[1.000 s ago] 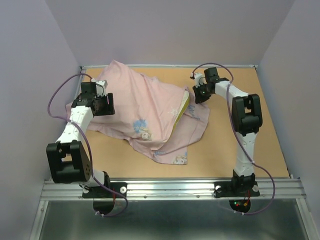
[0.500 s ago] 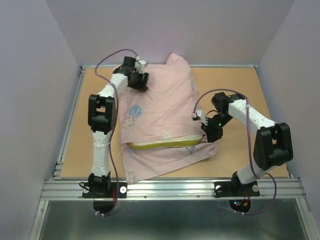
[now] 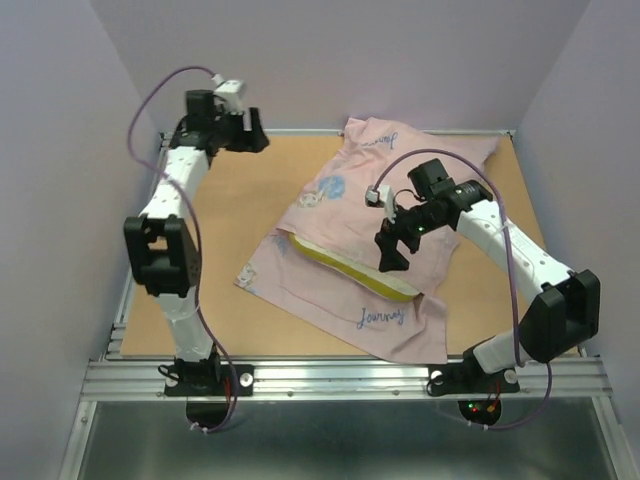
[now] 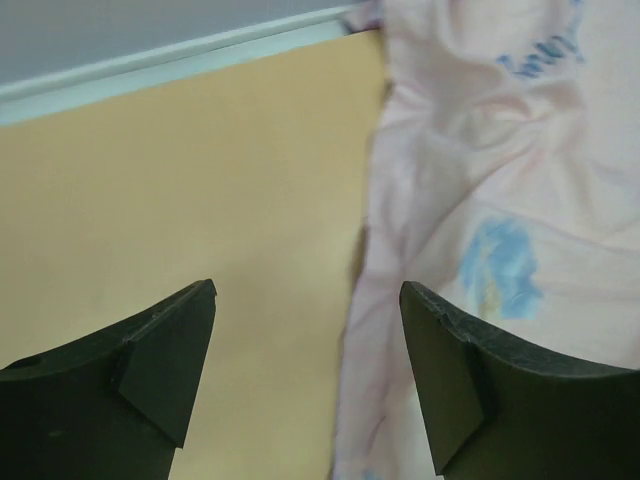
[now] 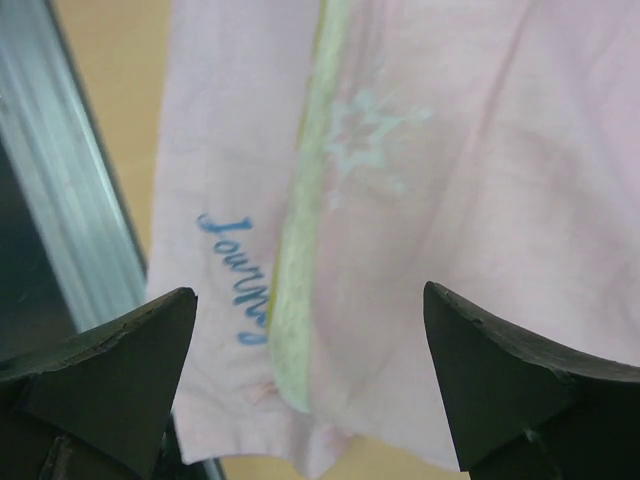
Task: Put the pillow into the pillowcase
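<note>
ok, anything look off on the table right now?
Yes. The pillowcase lies skewed across the table, its far corner bunched up against the back wall. The pillow isn't fully covered: its yellow side band shows along the case's open mouth.

High overhead, two close wrist views
</note>
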Controlling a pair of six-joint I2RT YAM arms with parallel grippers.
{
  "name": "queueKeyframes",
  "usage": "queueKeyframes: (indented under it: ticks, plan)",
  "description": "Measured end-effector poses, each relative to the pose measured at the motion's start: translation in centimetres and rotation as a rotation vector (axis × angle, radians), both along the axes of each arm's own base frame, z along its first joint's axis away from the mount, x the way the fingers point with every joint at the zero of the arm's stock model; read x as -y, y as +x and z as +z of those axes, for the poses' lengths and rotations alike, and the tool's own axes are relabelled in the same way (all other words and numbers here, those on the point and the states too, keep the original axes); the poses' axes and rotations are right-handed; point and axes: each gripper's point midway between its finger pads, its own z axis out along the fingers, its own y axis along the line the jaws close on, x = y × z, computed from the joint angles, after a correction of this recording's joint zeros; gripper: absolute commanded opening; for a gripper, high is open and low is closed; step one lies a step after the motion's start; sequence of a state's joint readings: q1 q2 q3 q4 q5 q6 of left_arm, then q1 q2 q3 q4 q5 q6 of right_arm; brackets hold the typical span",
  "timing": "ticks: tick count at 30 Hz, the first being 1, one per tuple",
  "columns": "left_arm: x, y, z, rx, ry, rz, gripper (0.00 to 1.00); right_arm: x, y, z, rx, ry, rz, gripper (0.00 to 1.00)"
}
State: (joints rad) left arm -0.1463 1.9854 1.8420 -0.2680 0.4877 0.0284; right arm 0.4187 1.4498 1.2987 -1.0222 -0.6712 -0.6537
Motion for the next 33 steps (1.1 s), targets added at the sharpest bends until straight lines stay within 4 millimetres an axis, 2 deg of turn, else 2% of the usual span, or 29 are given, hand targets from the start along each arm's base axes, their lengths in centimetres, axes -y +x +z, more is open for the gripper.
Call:
queueKeyframes:
  ticks: [2,3,5,6,8,10,12,15,19,20,22,26,32,33]
  plan:
    - [-6.6,-1.5,1.5,0.010,0.006,0.127,0.86,-1.0,1.9,-0.6,0.038,-0.023,-0.034,1.00]
    - [-8.4,-2.9,1.9,0.017,0.013,0.171,0.86,-1.5,2.9,-1.1,0.055,-0.044,-0.058,1.00]
    - [-8.4,-5.8,1.7,0.001,0.011,0.170,0.86,-3.3,4.5,-3.2,0.082,-0.108,-0.074,1.00]
    - [-7.2,-7.9,1.3,-0.021,0.003,0.138,0.86,-4.4,5.2,-4.8,0.100,-0.162,-0.089,1.00]
    - [-5.1,-10.4,0.2,-0.057,-0.010,0.079,0.86,-6.4,4.9,-8.1,0.108,-0.262,-0.079,1.00]
    - [-3.7,-12.6,-1.8,-0.119,-0.015,0.033,0.86,-7.7,4.4,-10.3,0.132,-0.352,-0.066,1.00]
    - [-3.7,-14.1,-4.0,-0.179,-0.012,0.028,0.86,-8.7,4.5,-11.9,0.164,-0.420,-0.064,1.00]
    - [-4.4,-16.3,-7.1,-0.275,-0.005,0.044,0.86,-10.6,6.9,-13.3,0.210,-0.505,-0.113,1.00]
    - [-4.9,-16.9,-7.6,-0.301,-0.007,0.055,0.86,-14.1,12.7,-12.6,0.287,-0.475,-0.244,1.00]
    - [-4.9,-16.9,-7.3,-0.291,-0.007,0.057,0.86,-15.0,14.4,-11.8,0.316,-0.448,-0.283,1.00]
    - [-5.2,-16.8,-6.8,-0.275,-0.009,0.064,0.86,-15.8,16.4,-10.4,0.351,-0.403,-0.336,1.00]
    - [-5.8,-16.7,-4.9,-0.221,-0.024,0.086,0.88,-16.4,17.2,-8.4,0.366,-0.359,-0.385,1.00]
    - [-8.3,-15.9,-1.9,-0.125,-0.088,0.201,0.89,-17.0,16.4,-8.9,0.341,-0.354,-0.406,1.00]
    - [-8.8,-15.7,-1.6,-0.117,-0.094,0.221,0.89,-17.1,16.4,-9.3,0.335,-0.359,-0.405,0.97]
